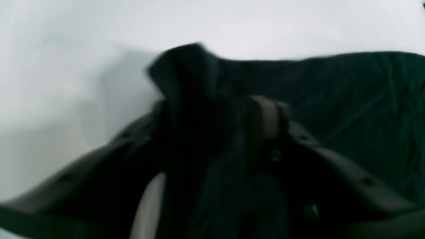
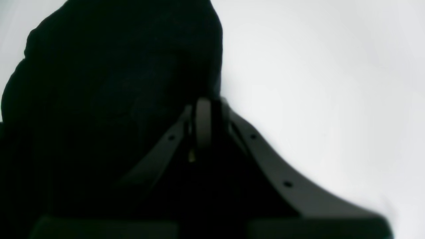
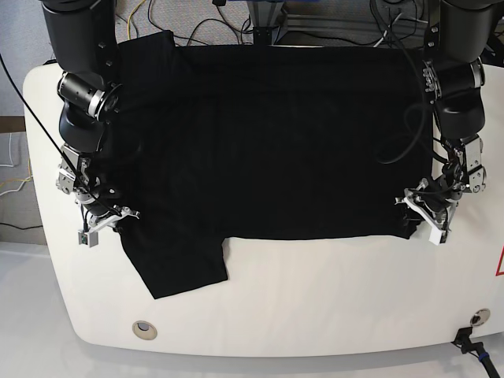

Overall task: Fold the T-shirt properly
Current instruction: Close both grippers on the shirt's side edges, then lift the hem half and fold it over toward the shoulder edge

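Note:
The black T-shirt (image 3: 268, 142) lies spread flat across the white table (image 3: 331, 291). One sleeve (image 3: 181, 264) points toward the front left. Its print is not in view. My right gripper (image 3: 106, 220) is at the shirt's left edge, near that sleeve. In the right wrist view the gripper (image 2: 206, 114) is shut on black cloth (image 2: 116, 83). My left gripper (image 3: 424, 216) is at the shirt's front right corner. In the left wrist view the gripper (image 1: 215, 111) is closing on a raised bunch of the shirt (image 1: 348, 99), which stands up between the fingers.
Cables (image 3: 197, 20) and a metal frame lie behind the table's back edge. Two round holes (image 3: 144, 327) (image 3: 475, 318) sit near the front corners. A red mark (image 3: 499, 264) is at the right edge. A bare white strip of table runs along the front.

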Action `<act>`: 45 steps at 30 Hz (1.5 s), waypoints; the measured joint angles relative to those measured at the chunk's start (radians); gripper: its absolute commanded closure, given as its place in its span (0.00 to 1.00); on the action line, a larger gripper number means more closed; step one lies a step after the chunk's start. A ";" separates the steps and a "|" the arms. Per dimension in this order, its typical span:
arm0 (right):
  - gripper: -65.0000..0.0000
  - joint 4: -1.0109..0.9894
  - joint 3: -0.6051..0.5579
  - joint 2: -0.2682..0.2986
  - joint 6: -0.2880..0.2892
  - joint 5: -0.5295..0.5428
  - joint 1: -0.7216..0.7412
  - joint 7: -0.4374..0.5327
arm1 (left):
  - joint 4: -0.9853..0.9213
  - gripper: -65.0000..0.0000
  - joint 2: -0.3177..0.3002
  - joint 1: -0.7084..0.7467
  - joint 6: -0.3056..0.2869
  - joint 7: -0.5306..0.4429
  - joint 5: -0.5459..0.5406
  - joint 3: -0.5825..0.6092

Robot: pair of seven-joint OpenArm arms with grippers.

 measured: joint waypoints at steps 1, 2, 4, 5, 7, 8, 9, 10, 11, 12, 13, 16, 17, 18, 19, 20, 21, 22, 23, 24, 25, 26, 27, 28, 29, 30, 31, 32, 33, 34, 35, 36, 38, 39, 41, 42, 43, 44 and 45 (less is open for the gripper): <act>1.00 0.000 0.000 0.000 0.003 0.000 0.000 0.003 | 0.000 0.99 0.000 0.002 -0.001 0.007 0.000 0.000; 1.00 0.000 0.000 0.000 0.003 0.000 -0.001 0.007 | 0.000 1.00 0.002 0.002 -0.002 0.009 0.000 0.000; 1.00 0.000 0.000 0.000 0.003 0.000 0.000 0.007 | 0.000 1.00 0.002 0.004 -0.002 0.013 0.000 0.001; 1.00 0.000 0.000 0.000 0.003 0.000 0.000 0.007 | 0.000 1.00 0.001 0.005 -0.002 0.013 -0.001 0.001; 1.00 0.004 0.000 0.000 0.003 0.000 0.000 0.006 | 0.000 1.00 0.002 0.005 -0.003 0.014 -0.001 0.001; 1.00 0.019 0.000 -0.003 0.003 -0.002 -0.002 -0.006 | 0.000 1.00 0.001 0.005 -0.005 0.014 -0.001 0.001; 1.00 0.042 0.000 -0.005 0.003 -0.009 -0.006 -0.027 | 0.000 1.00 0.000 0.005 -0.009 0.014 -0.001 0.001; 1.00 0.061 0.000 -0.009 0.003 -0.019 -0.008 -0.043 | 0.009 1.00 0.001 0.006 -0.010 0.018 0.000 0.000; 1.00 0.069 0.000 -0.013 0.013 -0.020 -0.009 -0.050 | 0.037 1.00 0.003 0.014 -0.009 0.039 0.005 -0.002; 1.00 0.080 0.000 -0.017 0.025 -0.021 -0.009 -0.061 | 0.072 1.00 0.006 0.022 -0.008 0.059 0.022 -0.007; 1.00 0.099 0.000 -0.019 0.042 -0.028 -0.009 -0.092 | 0.095 1.00 0.011 0.027 -0.009 0.076 0.034 -0.025; 1.00 0.200 0.003 -0.028 0.066 -0.036 -0.022 -0.184 | 0.143 1.00 0.011 0.054 -0.010 0.072 0.027 -0.082; 1.00 0.227 0.003 -0.028 0.068 -0.036 -0.025 -0.212 | 0.159 1.00 0.009 0.062 -0.010 0.084 0.029 -0.090; 1.00 0.251 0.004 -0.028 0.078 -0.036 -0.025 -0.242 | 0.184 1.00 0.008 0.073 -0.010 0.104 0.032 -0.093; 1.00 0.277 0.004 -0.029 0.093 -0.022 -0.026 -0.270 | 0.216 1.00 0.010 0.085 -0.026 0.122 0.034 -0.109; 1.00 0.307 0.002 -0.029 0.102 0.013 -0.034 -0.295 | 0.246 1.00 0.013 0.097 -0.042 0.134 0.030 -0.134; 1.00 0.344 0.003 -0.029 0.109 0.051 -0.047 -0.312 | 0.278 1.00 0.015 0.108 -0.040 0.156 0.029 -0.154; 1.00 0.388 0.003 -0.028 0.110 0.066 -0.063 -0.344 | 0.308 1.00 0.015 0.116 -0.040 0.181 0.028 -0.171; 1.00 0.429 0.003 -0.026 0.111 0.077 -0.077 -0.391 | 0.335 1.00 0.014 0.125 -0.043 0.199 0.028 -0.190; 1.00 0.471 0.003 -0.025 0.111 0.082 -0.094 -0.427 | 0.364 1.00 0.011 0.136 -0.043 0.207 0.026 -0.200; 1.00 0.518 0.003 -0.025 0.113 0.089 -0.112 -0.458 | 0.389 1.00 0.010 0.145 -0.043 0.227 0.027 -0.205; 1.00 0.565 0.003 -0.026 0.116 0.105 -0.132 -0.486 | 0.412 1.00 0.011 0.154 -0.043 0.240 0.026 -0.206; 1.00 0.618 0.003 -0.028 0.116 0.123 -0.154 -0.510 | 0.437 1.00 0.013 0.164 -0.043 0.256 0.026 -0.205; 1.00 0.670 0.003 -0.031 0.116 0.147 -0.177 -0.544 | 0.463 1.00 0.015 0.175 -0.043 0.274 0.026 -0.204; 1.00 0.715 0.002 -0.031 0.115 0.168 -0.196 -0.578 | 0.487 1.00 0.015 0.185 -0.046 0.283 0.026 -0.203; 1.00 0.761 0.002 -0.030 0.116 0.188 -0.217 -0.615 | 0.511 1.00 0.014 0.196 -0.047 0.299 0.021 -0.204; 1.00 0.806 0.002 -0.030 0.116 0.209 -0.238 -0.652 | 0.531 1.00 0.014 0.206 -0.047 0.311 0.020 -0.204; 1.00 0.851 0.002 -0.031 0.116 0.228 -0.257 -0.692 | 0.556 1.00 0.015 0.220 -0.047 0.323 0.018 -0.204; 1.00 0.895 0.002 -0.030 0.115 0.248 -0.275 -0.727 | 0.587 1.00 0.015 0.238 -0.047 0.339 0.019 -0.203; 1.00 0.942 0.001 -0.031 0.116 0.262 -0.294 -0.754 | 0.623 1.00 0.015 0.260 -0.047 0.358 0.019 -0.203; 1.00 0.993 0.001 -0.031 0.115 0.278 -0.317 -0.775 | 0.666 1.00 0.016 0.286 -0.046 0.374 0.018 -0.203; 1.00 1.043 0.001 -0.032 0.112 0.301 -0.342 -0.798 | 0.707 1.00 0.016 0.311 -0.047 0.389 0.019 -0.204; 1.00 1.129 0.001 -0.034 0.114 0.326 -0.391 -0.859 | 0.791 1.00 0.017 0.357 -0.046 0.445 0.018 -0.203; 1.00 1.166 0.001 -0.034 0.108 0.340 -0.412 -0.890 | 0.840 1.00 0.017 0.387 -0.045 0.463 0.014 -0.203; 1.00 1.237 0.002 -0.033 0.110 0.361 -0.458 -0.908 | 0.937 1.00 0.016 0.447 -0.048 0.502 0.013 -0.204; 1.00 1.274 0.003 -0.033 0.107 0.375 -0.484 -0.909 | 0.986 1.00 0.017 0.482 -0.049 0.511 0.014 -0.206; 1.00 1.299 0.003 -0.032 0.108 0.378 -0.504 -0.911 | 1.022 1.00 0.018 0.510 -0.049 0.518 0.009 -0.214; 1.00 1.323 0.003 -0.033 0.105 0.379 -0.525 -0.921 | 1.059 1.00 0.019 0.541 -0.049 0.545 0.006 -0.227; 1.00 1.342 0.002 -0.033 0.110 0.390 -0.542 -0.952 | 1.081 1.00 0.018 0.564 -0.051 0.575 0.005 -0.241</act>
